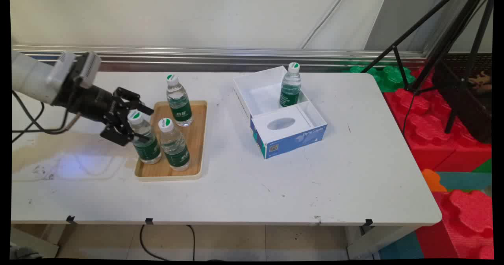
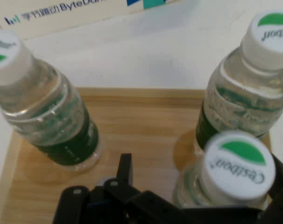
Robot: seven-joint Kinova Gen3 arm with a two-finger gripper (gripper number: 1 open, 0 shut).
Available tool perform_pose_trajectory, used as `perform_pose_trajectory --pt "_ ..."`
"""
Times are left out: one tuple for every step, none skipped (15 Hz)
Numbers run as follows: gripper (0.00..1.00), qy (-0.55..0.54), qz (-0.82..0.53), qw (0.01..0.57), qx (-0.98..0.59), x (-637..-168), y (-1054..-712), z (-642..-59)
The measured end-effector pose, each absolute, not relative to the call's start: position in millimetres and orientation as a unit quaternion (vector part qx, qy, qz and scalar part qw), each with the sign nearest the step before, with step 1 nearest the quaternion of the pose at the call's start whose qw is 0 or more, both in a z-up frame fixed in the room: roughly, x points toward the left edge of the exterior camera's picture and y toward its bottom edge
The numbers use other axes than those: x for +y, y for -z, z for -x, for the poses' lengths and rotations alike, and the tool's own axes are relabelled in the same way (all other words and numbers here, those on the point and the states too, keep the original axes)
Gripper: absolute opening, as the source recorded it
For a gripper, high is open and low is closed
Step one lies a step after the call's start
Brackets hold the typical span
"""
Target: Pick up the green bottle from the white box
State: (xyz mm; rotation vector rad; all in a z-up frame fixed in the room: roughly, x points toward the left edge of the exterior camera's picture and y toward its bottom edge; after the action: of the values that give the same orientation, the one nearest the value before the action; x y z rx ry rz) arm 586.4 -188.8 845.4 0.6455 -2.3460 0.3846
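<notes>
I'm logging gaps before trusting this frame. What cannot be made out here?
- Jaws' contact with the nearest bottle: main view, the gripper overlaps it; hand view, the bottom edge cuts the linkage.
- That bottle's base on the tray: hand view, hidden under its own cap.
- Label print on the bottle in the box: too small in main view.

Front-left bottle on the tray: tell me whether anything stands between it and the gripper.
Nothing visible does. The gripper is already at the front-left bottle on the wooden tray, a finger on either side below its cap. The two other tray bottles stand beyond it.
</notes>
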Motion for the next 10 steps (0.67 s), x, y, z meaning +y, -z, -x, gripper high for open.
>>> perform_pose_trajectory --pt "1.0 -0.148 -0.247 0.336 -0.897 -187 -852 -590" --pt "1.0 -0.148 -0.247 0.338 -0.896 -185 -858 -594" --pt "1.0 -0.149 -0.247 0.34 -0.895 -183 -863 -596" --pt "1.0 -0.15 -0.248 0.343 -0.893 -181 -870 -599" --pt "1.0 -0.15 -0.25 0.346 -0.892 -179 -876 -602" --pt "1.0 -0.151 -0.252 0.35 -0.89 -178 -884 -605" --pt "1.0 -0.152 -0.253 0.354 -0.888 -177 -890 -607" --pt "1.0 -0.153 -0.256 0.359 -0.884 -176 -899 -609" --pt "1.0 -0.155 -0.259 0.366 -0.88 -175 -910 -611" --pt "1.0 -0.156 -0.263 0.374 -0.876 -175 -921 -613"
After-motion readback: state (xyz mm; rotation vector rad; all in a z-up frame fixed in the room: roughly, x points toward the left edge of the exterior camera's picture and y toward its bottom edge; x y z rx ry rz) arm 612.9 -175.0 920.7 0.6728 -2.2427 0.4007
